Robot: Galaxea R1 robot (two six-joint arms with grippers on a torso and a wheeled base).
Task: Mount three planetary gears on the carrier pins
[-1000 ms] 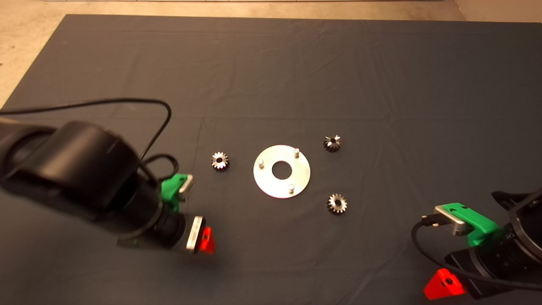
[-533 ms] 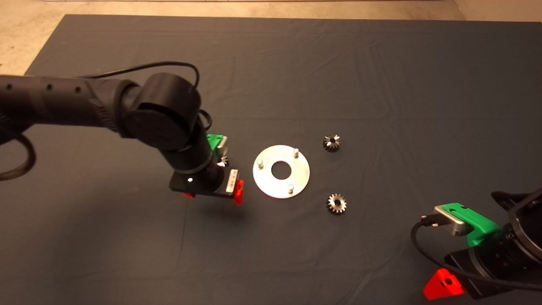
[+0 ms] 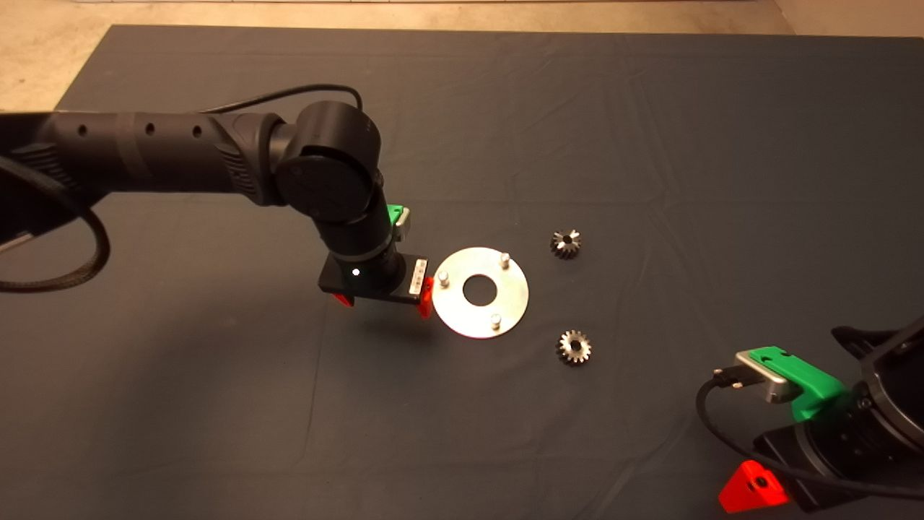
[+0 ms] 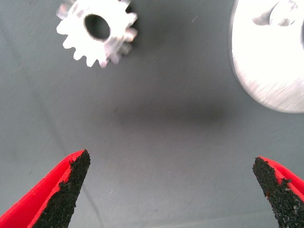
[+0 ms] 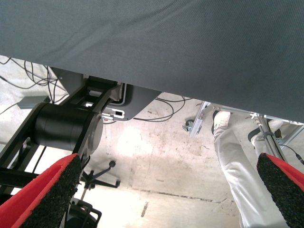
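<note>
A flat silver plate (image 3: 514, 296) lies mid-mat with three carrier pins (image 3: 443, 277), (image 3: 505, 258), (image 3: 495, 320) standing bare. Two planetary gears lie on the mat to its right, one farther back (image 3: 566, 243) and one nearer (image 3: 574, 347). My left gripper (image 3: 386, 296) hangs open just left of the plate and hides the third gear in the head view. The left wrist view shows that gear (image 4: 97, 31) flat on the mat, beyond my open left gripper (image 4: 171, 164) and apart from the fingers, with the plate's edge (image 4: 270, 61) beside it. My right gripper (image 3: 754, 490) is parked open at the lower right.
The dark mat (image 3: 650, 144) covers the table, with bare floor (image 3: 43, 58) past its far left corner. The right wrist view looks under the table at a black frame (image 5: 66, 128), cables and a person's leg (image 5: 232, 161).
My left arm has swung right and away from me, from the lower left to beside the plate, and now covers the left gear in the head view. The right arm has barely shifted.
</note>
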